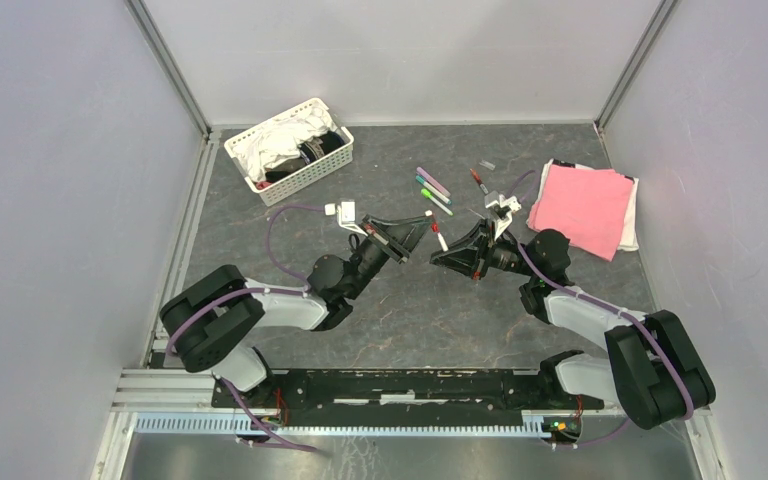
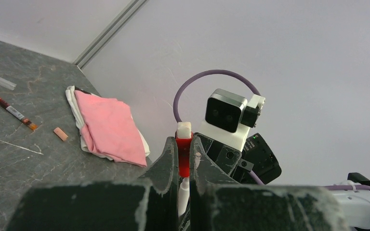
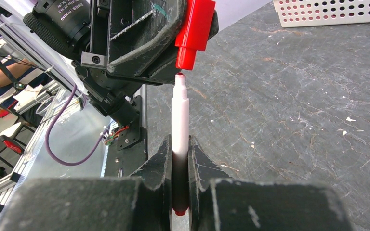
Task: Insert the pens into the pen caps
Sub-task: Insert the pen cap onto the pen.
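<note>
right gripper [image 3: 179,142]: jaws closed tight on one white pen [image 3: 179,115], gripped low on the barrel, with a red dot at the butt end below the fingers. in the right wrist view the pen's long axis runs straight up out of the fingers, narrow nib end leading. left gripper [image 2: 184,141]: jaws closed on one red cap [image 3: 196,26], its narrow open end facing the nib. cap axis and pen axis are roughly in line, the cap slightly tilted. the nib sits right at the cap mouth; cannot tell whether it has entered. both are held off the table [image 1: 410,310], between the two sets of fingertips. beyond the fingertips lies a cluster of three pens [image 1: 434,190], side by side and parallel, with purple, teal and green ends. further to the right gripper's side, one reddish pen [image 1: 479,181] lies alone, with one clear tube [image 2: 1,82] near it. pen count: 5 (1 held, 4 lying). cap count: 1 held, plus 1 small orange cap [image 2: 60,134] loose between the reddish pen and the pink cloth [image 1: 582,205]. the cloth lies past the right gripper. white basket [image 1: 290,150] past the left gripper.
</note>
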